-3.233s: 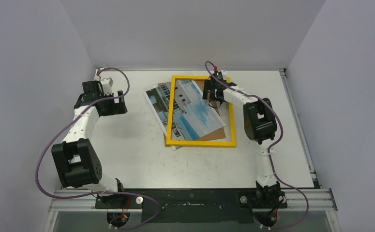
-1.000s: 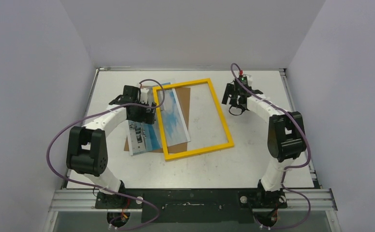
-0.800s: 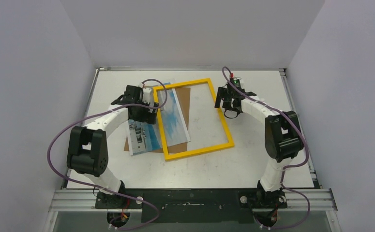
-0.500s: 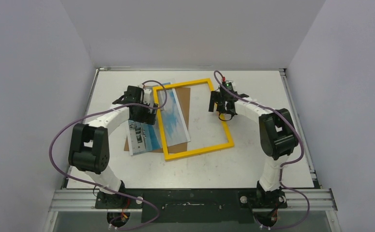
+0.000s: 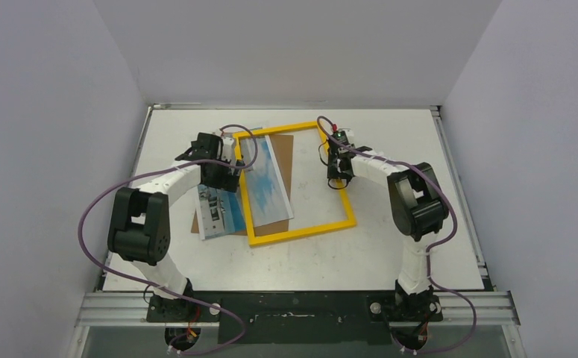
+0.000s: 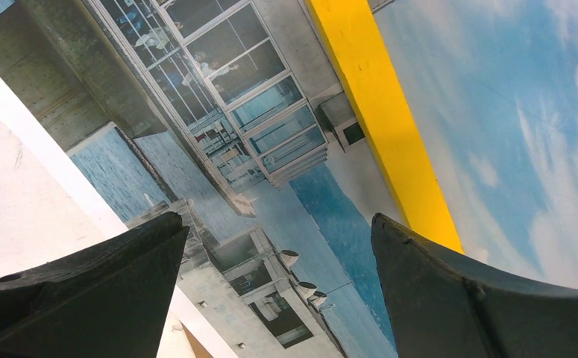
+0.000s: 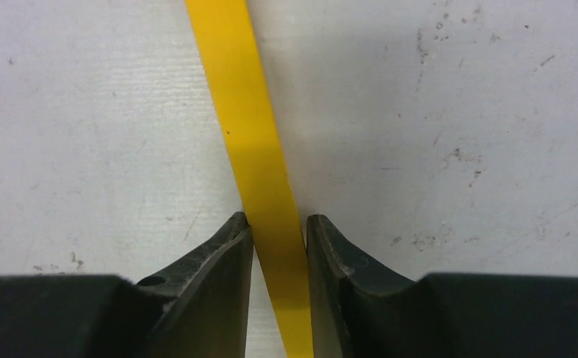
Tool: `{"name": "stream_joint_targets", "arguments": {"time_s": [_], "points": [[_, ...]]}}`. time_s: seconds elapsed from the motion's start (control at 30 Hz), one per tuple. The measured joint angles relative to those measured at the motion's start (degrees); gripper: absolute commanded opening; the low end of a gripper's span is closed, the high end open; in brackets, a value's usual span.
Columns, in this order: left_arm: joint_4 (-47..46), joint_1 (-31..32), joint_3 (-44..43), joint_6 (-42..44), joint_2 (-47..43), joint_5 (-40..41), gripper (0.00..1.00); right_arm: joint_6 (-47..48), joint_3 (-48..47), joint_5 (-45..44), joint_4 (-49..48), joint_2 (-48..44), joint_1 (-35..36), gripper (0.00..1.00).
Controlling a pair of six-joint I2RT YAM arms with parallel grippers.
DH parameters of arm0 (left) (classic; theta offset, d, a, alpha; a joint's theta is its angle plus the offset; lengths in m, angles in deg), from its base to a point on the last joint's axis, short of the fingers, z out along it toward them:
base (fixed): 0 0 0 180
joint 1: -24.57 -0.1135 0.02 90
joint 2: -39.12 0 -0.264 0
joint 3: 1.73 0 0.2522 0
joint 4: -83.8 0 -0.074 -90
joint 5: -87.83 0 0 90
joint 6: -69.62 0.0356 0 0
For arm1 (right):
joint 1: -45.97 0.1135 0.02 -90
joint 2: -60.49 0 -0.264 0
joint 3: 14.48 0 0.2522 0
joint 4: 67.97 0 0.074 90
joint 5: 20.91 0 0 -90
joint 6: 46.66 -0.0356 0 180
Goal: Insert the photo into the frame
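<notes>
The right gripper (image 7: 277, 227) pinches the frame's (image 5: 300, 231) right rail, apparently touching on both sides. The left gripper (image 6: 277, 224) hangs wide open over the photo (image 5: 269, 186), which lies face up under the frame's left rail, partly outside it.

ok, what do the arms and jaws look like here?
The left arm and right arm both have white links and bulky black joint housings. A purple cable loops along each. Jaws are matte black, tapering toward the tips. A green light shows at the right wrist.
</notes>
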Motion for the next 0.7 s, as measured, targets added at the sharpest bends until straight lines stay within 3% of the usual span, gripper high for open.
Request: {"name": "stream_joint_targets", "arguments": {"time_s": [0.13, 0.37, 0.7], "points": [[-0.57, -0.11, 0.13, 0.37, 0.04, 1.05, 0.94, 0.68, -0.48, 0.48, 0.17, 0.17, 0.39, 0.06], [-1.81, -0.39, 0.87, 0.81, 0.81, 2.34, 0.93, 0.59, -0.92, 0.31, 1.90, -2.23, -0.31, 0.05], [-2.12, -0.24, 1.27, 1.29, 1.53, 2.51, 0.93, 1.22, -1.77, -0.35, 5.03, -15.43, -5.97, 0.05]]}}
